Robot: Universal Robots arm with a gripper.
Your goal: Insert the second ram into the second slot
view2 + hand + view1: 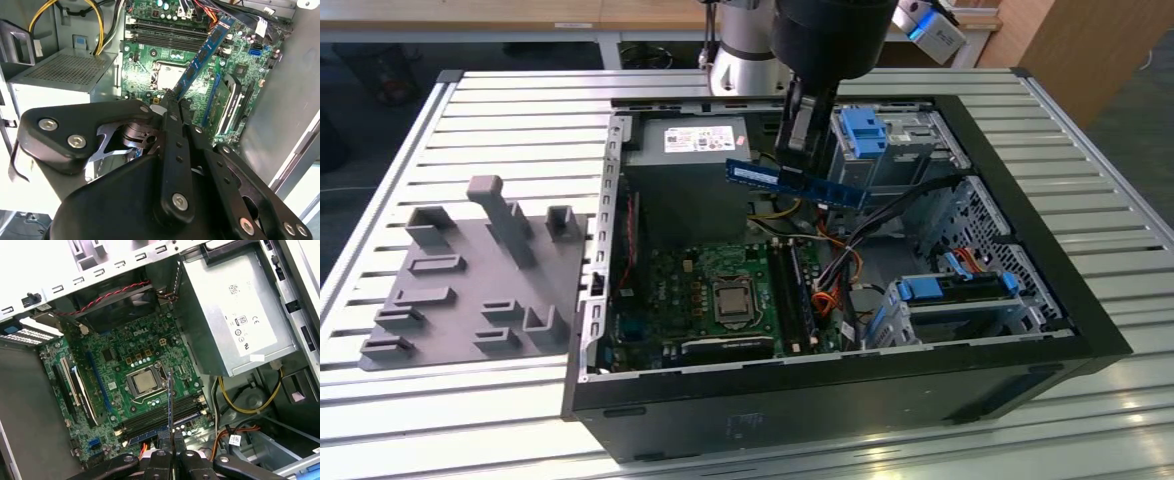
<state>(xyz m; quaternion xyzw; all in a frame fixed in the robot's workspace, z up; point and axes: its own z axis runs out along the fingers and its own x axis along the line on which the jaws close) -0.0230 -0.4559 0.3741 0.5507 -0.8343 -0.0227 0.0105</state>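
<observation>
My gripper [797,150] hangs over the open computer case [1041,270], shut on the second ram [794,182], a long thin blue board with a white label. The ram is held level, well above the motherboard [674,290]. In the second wrist view the ram [202,55] sticks out from the shut gripper [170,102] across the board. In the first wrist view the ram [171,400] appears edge-on as a thin line rising from the gripper [170,452], over the long memory slots [150,421]. The slots [794,295] lie beside the processor socket [727,297].
A silver power supply [687,140] sits in the case's far left corner. Drive bays with light-blue clips [861,130] [961,290] and loose cables [847,250] line the exterior view's right side. A grey fixture with pegs [467,270] sits on the slatted table at the exterior view's left.
</observation>
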